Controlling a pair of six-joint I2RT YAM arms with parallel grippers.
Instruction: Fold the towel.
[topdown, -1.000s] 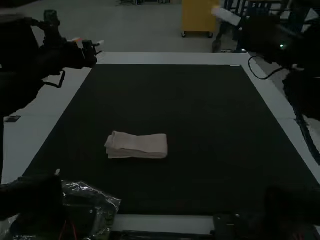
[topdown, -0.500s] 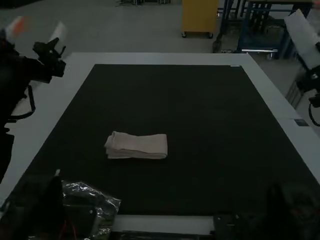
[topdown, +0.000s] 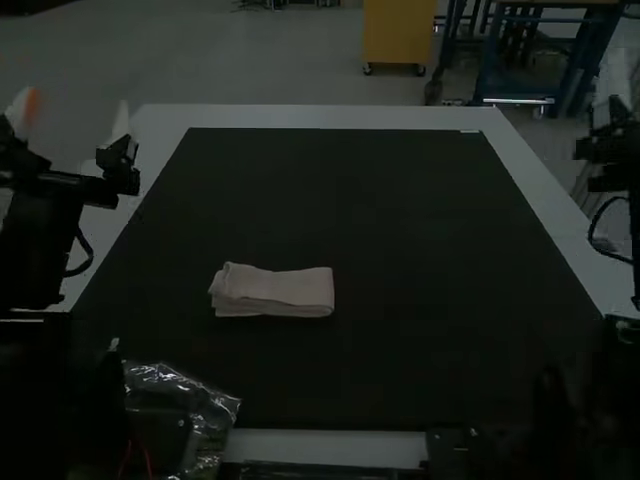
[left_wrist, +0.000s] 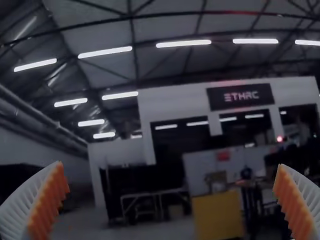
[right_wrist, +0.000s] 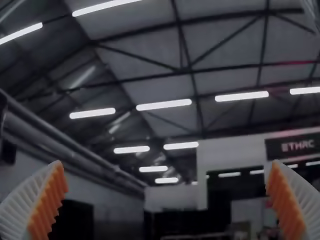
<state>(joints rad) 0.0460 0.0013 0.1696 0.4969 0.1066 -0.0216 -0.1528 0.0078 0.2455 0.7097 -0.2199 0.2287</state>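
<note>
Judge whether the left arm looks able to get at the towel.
Probably yes: the left gripper is open and empty, and the towel lies on that arm's side of the mat, uncovered. The plastic sits nearer the camera than the towel, seemingly out of the way.

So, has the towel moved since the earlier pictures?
No, the folded towel lies in the same place, judged against the near edge of the dark mat.

Dark sign (left_wrist: 241, 96) on white wall (left_wrist: 175, 106) reads "ETHRC", well beyond L gripper (topdown: 75, 98) tips; also legible past R gripper (topdown: 606, 148).
</note>
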